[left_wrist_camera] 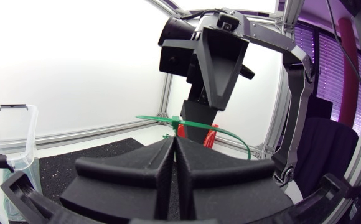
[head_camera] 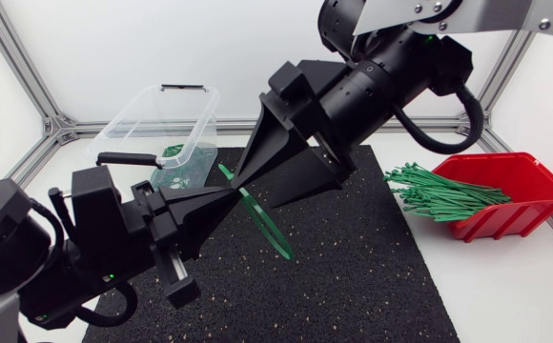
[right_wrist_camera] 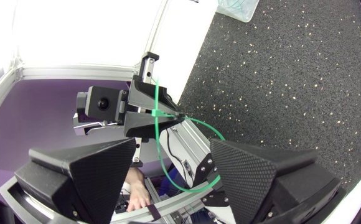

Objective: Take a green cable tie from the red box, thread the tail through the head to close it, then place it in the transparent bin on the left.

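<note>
The transparent bin (head_camera: 133, 114) stands at the table's far left corner with a few green ties on its floor. That is where this one has to end up.

My left gripper (head_camera: 224, 192) is closed tight, fingertips together. It pinches the green cable tie (head_camera: 267, 227) at what looks like the head end, above the middle of the black mat (head_camera: 372, 276). In the right wrist view the strap curves round into a closed loop and a short tail stands up past the pinch. From that I judge the threading done and the carry to the bin to be the step in hand.

My right gripper (right_wrist_camera: 172, 146) is wide open and grips nothing, but the loop hangs in the gap between its fingers. That is the snag. I would first draw the right arm straight back toward the table's right edge, along the line of its fingers, so that neither wedge hooks the strap and twists it out of the left pinch.

Only then would I swing the left arm to the far left corner. I would keep it high enough for the dangling loop to pass over the bin's rim, and open it once the loop is inside the walls.

The red box (head_camera: 534, 186) with its bundle of spare ties (head_camera: 439, 191) sits at the right edge, out of the way.
</note>
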You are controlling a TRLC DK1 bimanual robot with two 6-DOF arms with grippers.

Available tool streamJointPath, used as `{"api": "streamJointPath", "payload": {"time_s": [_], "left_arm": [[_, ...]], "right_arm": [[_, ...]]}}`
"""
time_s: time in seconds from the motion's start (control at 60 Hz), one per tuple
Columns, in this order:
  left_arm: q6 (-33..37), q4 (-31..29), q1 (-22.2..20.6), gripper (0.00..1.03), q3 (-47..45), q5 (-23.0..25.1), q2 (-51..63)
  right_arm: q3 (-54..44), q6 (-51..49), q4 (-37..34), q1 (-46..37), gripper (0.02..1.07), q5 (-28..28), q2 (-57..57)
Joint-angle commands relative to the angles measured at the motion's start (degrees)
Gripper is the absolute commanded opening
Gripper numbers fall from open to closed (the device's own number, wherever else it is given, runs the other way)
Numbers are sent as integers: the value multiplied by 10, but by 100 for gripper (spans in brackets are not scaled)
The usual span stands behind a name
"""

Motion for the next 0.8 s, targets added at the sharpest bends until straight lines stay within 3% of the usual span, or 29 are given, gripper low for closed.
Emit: {"api": "streamJointPath", "payload": {"time_s": [0.0, 0.783], "left_arm": [[4, -2, -2, 4, -15, 6, -7], [5, -41, -27, 4, -26, 7, -47]], "right_arm": [[23, 5, -13, -5, 98, 8, -10], [100, -6, -12, 30, 98, 41, 74]]}}
